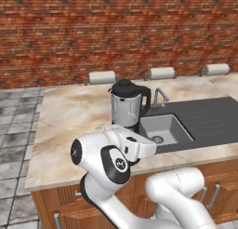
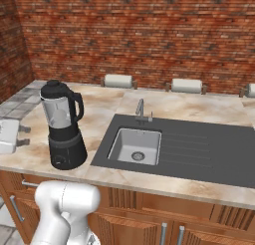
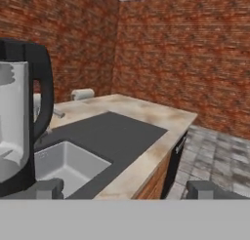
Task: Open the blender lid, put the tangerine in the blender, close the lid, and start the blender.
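The blender [image 1: 126, 107] stands on the counter just left of the sink, with the blender lid [image 1: 124, 87] seated on its clear jar. From the right base view I see the blender [image 2: 63, 132] with its black base, front dial and side handle, and the lid [image 2: 54, 87] on top. My gripper [image 2: 23, 136] is at the left edge, level with the blender's base and a short way from it, open. In the hand view the fingertips [image 3: 49, 188] are wide apart with nothing between them, and the jar and handle [image 3: 41, 97] are close on the left. The tangerine is out of view.
A light grey sink [image 2: 134, 145] with a faucet [image 2: 141, 109] sits in a dark draining board [image 2: 209, 149] right of the blender. Padded stool backs [image 2: 118, 80] line the counter's far edge. The counter's front edge [image 2: 149, 182] runs above wooden cabinets.
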Available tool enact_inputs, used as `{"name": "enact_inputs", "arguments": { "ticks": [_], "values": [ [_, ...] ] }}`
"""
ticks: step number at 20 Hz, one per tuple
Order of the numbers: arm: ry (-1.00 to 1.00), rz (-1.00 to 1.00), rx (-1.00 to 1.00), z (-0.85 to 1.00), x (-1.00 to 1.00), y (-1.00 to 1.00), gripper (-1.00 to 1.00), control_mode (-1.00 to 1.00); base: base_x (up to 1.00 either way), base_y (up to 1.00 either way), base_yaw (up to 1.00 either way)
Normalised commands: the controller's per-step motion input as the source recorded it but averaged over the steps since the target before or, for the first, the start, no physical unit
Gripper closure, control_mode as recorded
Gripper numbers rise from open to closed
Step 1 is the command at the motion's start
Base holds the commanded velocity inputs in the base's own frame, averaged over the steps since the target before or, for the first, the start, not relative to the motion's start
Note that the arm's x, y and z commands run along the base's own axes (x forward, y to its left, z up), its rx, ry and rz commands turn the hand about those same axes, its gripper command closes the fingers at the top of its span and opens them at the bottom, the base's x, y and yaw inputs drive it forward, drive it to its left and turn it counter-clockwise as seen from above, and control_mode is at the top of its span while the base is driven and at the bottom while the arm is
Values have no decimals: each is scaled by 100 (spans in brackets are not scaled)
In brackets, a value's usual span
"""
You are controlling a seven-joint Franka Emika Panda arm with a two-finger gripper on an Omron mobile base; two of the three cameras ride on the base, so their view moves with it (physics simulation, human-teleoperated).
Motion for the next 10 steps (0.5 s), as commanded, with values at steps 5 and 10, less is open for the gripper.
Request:
{"name": "enact_inputs", "arguments": {
  "ticks": [5, 10],
  "values": [
    [-10, -4, -4, -54, 0, 0, -100, -100, 0, 0, 0],
    [-5, 0, -5, -65, 1, -3, -100, -100, 0, 0, 0]
  ]
}}
